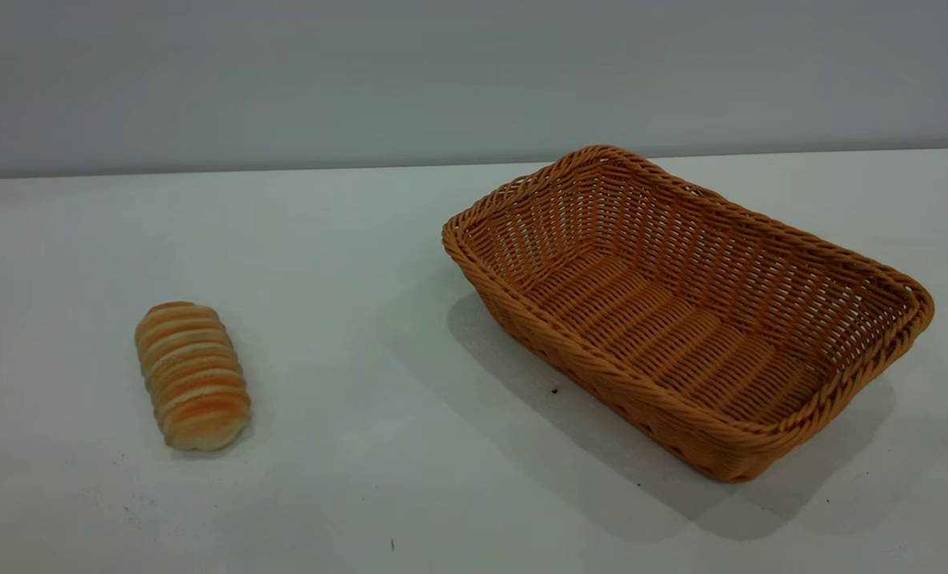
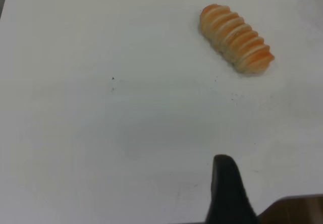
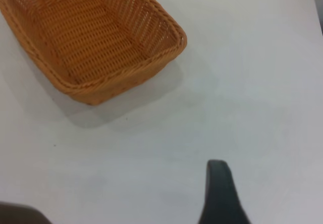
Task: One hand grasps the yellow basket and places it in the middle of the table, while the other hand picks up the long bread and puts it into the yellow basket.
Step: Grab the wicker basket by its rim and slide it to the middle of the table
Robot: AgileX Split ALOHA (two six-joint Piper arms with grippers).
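1. White tabletop: the table (image 1: 362, 263) runs across the whole exterior view, with a few tiny dark specks near its front edge and a grey wall behind it.
2. At the left of that view lies the long bread (image 1: 193, 374), a small ridged loaf striped orange-brown and cream, flat on the table with one end toward the camera and the other toward the wall.
3. The left wrist view shows the same loaf (image 2: 236, 39) lying alone on the white surface, well apart from the left gripper (image 2: 228, 193). Only one dark finger of it shows, so I cannot tell whether it is released or clenched; it grasps nothing visible.
4. At the right of the exterior view stands the yellow basket (image 1: 761, 239), woven, orange-tan, set at an angle, upright and well apart from the bread.
5. The right wrist view shows one end of the basket (image 3: 166, 27) and one dark finger of the right gripper (image 3: 219, 196), apart from the basket; its state cannot be told.
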